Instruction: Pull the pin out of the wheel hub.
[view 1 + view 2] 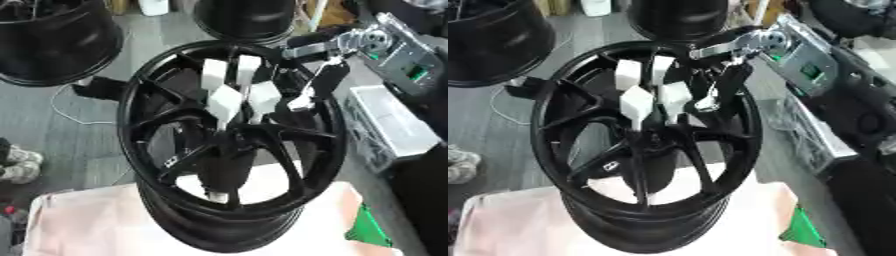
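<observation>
Black alloy fills the middle of both views — the wheel hub (232, 145) stands as a spoked rim on a pale cloth (79, 220), its open face turned up toward the camera. Going left to right, nothing of the left hand shows at all; only the right arm is in play, entering from about two o'clock. Near the centre, the right hand (229, 90) has its white-tipped fingers (222, 104) reaching down inside the rim, toward the hub's middle. Whether they are closed round anything slim I cannot tell, and against the dark spokes I cannot make out the pin or its shape. Where the pin sits relative to the fingers stays open too; as a judgement, its long axis probably runs with the hub's own axis, out of the wheel's face. The coming move therefore turns on first settling where the pin is and whether it is held — in the pull itself, any sideways drift would risk binding the pin against the bore or catching a spoke (293, 132).
</observation>
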Tool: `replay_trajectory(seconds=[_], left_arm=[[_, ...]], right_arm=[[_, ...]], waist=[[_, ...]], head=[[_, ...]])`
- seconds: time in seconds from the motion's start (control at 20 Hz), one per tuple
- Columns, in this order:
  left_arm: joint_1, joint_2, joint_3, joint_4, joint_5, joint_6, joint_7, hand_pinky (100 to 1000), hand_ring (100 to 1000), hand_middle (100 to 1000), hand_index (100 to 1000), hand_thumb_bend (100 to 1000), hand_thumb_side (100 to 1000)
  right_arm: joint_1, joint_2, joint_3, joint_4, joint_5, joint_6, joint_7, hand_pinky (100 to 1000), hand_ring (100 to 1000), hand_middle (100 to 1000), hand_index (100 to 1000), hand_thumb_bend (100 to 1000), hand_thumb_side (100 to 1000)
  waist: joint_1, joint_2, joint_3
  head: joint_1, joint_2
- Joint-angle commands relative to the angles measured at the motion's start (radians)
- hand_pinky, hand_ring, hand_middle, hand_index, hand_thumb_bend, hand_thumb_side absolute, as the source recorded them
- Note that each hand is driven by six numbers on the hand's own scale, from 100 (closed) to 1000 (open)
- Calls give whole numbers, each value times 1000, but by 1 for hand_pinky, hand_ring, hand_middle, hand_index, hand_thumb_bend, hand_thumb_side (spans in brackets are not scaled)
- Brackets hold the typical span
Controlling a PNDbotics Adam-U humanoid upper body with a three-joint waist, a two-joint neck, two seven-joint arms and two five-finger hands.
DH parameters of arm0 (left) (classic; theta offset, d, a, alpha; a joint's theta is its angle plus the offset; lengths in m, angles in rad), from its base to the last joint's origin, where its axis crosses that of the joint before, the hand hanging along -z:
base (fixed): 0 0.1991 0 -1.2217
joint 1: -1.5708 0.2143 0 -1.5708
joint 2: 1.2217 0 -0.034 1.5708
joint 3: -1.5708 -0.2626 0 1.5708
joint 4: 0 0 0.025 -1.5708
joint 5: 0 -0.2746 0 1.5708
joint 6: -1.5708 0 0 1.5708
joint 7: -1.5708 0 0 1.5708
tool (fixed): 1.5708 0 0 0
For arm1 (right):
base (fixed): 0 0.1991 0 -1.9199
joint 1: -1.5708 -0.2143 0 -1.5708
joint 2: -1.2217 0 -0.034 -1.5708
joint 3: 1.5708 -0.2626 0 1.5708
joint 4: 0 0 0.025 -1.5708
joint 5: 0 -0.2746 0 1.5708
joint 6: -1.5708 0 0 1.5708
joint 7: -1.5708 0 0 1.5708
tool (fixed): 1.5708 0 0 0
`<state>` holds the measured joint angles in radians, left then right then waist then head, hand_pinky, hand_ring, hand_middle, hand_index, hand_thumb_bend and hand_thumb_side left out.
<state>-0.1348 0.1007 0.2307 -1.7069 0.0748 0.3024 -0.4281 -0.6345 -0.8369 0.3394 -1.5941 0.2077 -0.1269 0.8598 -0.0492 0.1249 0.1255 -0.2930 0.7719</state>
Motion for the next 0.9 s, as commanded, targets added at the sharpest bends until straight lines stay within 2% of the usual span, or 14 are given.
replay_trajectory(seconds=[0.05,0.5,0.65,0.8,0.9], left_arm=[[-12,6,-3,-10,2,1,0,631,689,652,741,100,1000],[-14,5,-3,-10,4,1,0,631,689,652,741,100,1000],[-15,6,-3,-11,4,0,1,631,688,652,740,100,1000],[-16,6,-4,-11,4,0,1,631,688,652,740,100,1000],[-17,6,-4,-11,5,0,1,631,687,652,740,100,1000]], right_arm=[[-20,-12,-8,2,20,-5,-16,331,352,719,802,258,308],[-28,17,8,34,66,-2,-65,292,333,690,791,237,279],[-9,7,7,25,72,-9,-77,284,329,678,787,225,261],[16,-7,2,4,74,-10,-93,274,323,659,773,214,247],[25,-12,-1,-7,75,-8,-105,258,315,607,723,186,245]], waist=[[2,-7,0],[5,-8,6],[5,-7,6],[5,-6,8],[5,-6,9]], head=[[-3,-2],[-7,-2],[-7,-2],[-8,-2],[-8,-2]])
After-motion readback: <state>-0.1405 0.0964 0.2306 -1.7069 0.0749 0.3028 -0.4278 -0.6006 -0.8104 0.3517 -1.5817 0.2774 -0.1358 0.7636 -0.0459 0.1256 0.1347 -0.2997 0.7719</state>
